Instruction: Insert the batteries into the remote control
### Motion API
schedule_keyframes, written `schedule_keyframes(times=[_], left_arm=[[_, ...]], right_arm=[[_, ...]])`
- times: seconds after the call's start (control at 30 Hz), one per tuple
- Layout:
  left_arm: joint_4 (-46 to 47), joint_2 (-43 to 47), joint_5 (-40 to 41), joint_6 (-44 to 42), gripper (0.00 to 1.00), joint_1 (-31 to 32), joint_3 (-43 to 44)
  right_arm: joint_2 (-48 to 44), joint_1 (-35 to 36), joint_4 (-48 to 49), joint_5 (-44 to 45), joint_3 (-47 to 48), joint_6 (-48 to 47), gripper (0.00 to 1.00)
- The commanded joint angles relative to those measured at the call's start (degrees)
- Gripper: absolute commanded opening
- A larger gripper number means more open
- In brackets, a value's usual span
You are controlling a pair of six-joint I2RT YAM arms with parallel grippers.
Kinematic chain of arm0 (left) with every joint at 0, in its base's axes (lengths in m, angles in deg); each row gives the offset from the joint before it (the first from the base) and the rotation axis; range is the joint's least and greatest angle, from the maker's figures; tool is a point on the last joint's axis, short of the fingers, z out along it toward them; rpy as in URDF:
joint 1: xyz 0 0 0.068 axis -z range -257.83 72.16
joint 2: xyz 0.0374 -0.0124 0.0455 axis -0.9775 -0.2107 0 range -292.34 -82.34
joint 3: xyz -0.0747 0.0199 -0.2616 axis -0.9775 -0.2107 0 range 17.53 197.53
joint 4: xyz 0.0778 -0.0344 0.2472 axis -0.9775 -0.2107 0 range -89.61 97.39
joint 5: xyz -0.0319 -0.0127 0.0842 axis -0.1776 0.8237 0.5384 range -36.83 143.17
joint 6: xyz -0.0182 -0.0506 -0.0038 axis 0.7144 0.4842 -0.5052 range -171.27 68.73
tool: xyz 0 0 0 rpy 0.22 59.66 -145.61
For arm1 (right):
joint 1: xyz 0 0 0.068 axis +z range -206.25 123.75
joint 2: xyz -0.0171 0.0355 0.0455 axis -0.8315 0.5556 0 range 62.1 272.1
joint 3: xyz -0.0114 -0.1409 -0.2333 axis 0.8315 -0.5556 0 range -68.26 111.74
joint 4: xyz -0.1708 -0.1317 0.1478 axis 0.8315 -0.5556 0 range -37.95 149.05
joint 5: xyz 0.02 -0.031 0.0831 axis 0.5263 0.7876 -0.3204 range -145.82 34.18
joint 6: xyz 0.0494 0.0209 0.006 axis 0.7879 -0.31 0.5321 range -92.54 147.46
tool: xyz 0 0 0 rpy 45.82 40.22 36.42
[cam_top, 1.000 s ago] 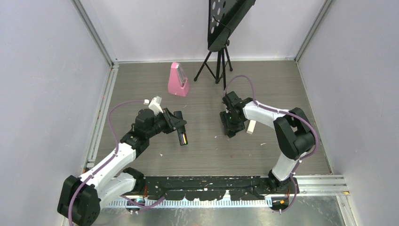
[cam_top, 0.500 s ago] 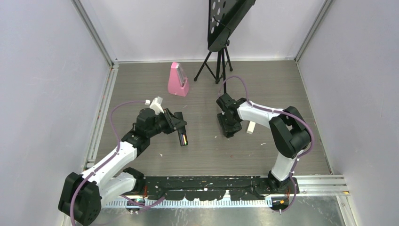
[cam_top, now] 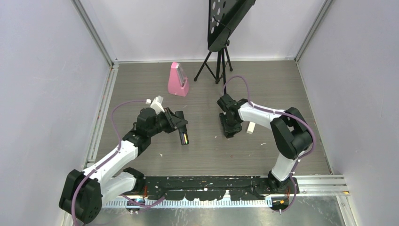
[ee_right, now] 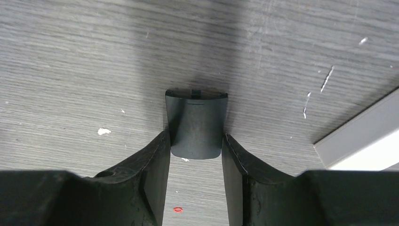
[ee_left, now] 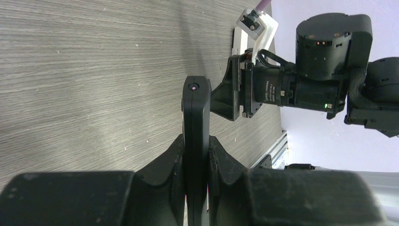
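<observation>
Top: my left gripper (cam_top: 180, 128) is clamped on the remote control (cam_top: 184, 138), well left of my right gripper (cam_top: 229, 131). Left wrist: the remote stands edge-on, pointing straight out. Right wrist: jaws half-open, straddling the back cover (ee_right: 196, 125); grip unclear.

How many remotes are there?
1. The black remote control is clamped in the left gripper. The white block lies on the table beside the right arm. None seems hidden.

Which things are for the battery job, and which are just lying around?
For the job: black remote, batteries inside it, back cover.
Just lying about: white block, pink metronome, music stand.
</observation>
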Motion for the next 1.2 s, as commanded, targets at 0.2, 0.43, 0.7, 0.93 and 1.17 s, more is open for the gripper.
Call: schedule_keyframes(times=[0.2, 0.43, 0.7, 0.93, 1.17], left_arm=[[8.5, -1.7, -0.5, 0.0, 0.0, -0.3, -1.0], [15.5, -4.5, -0.1, -0.4, 0.0, -0.3, -3.2], [25.3, -7.8, 0.1, -2.1, 0.0, -0.3, -5.5], [28.6, -8.6, -0.2, -1.7, 0.0, -0.3, -6.1], [28.1, -8.3, -0.7, 1.0, 0.0, -0.3, -5.7]], right_arm=[[-9.5, 4.2, 0.1, 2.7, -0.7, 4.2, 0.35], [-12.4, 10.4, -1.0, 2.0, 1.3, 7.0, 0.36], [-16.7, 17.7, 2.5, -0.5, 3.5, 11.7, 0.37], [-18.2, 20.7, 8.7, -2.3, 3.6, 15.3, 0.38], [-16.6, 22.0, 12.7, -2.2, 4.8, 16.0, 0.39]])
